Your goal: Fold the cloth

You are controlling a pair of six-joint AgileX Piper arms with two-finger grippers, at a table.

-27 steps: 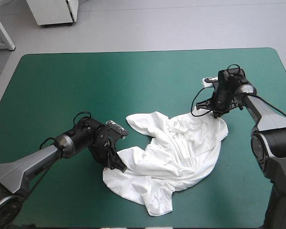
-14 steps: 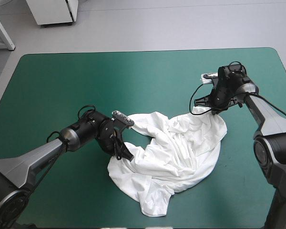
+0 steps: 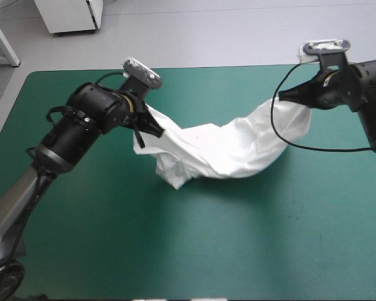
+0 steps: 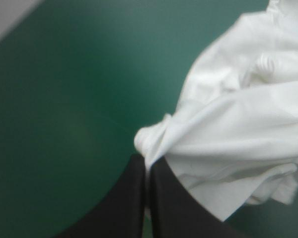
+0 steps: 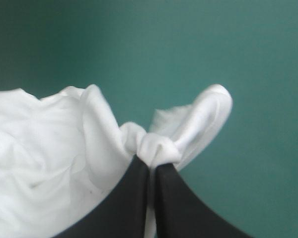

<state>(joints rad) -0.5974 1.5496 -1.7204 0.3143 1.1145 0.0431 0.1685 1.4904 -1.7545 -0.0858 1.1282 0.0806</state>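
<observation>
From above, the left tool point(image 3: 154, 129) and the right tool point(image 3: 289, 96) are both raised over the counter point(image 3: 207, 238), well apart from each other. The T-shirt point(image 3: 225, 147) hangs between them like a slack hammock. Each tool pinches one end of it. The cloth is roped and bunched, and it sags lowest just below the left tool. I cannot tell whether that low part touches the teal-green cover.

Looking along the left tool point(image 4: 148, 161), it is all but closed, with only a thin slit left and a nub of white cloth caught at its tip. The rest of the T-shirt point(image 4: 238, 124) spills away ahead of it and to one side in thick creases, with the cover beyond.

Looking along the right tool point(image 5: 153, 166), the grip is the same: it is nearly closed on a small knot of fabric. A rolled hem or sleeve edge loops out just ahead of the tip, and the bulk of the T-shirt point(image 5: 49, 148) billows off to one side.

By my reckoning the task is at an early stage. The T-shirt is gripped and lifted, but no fold has been made and it has not been laid flat. What remains is to draw it taut, lay it flat on the counter, smooth it and then fold it. I see nothing else on the cover near either tool. The only obstacle is the cloth's own bunching, which hides which edges the tools hold.
</observation>
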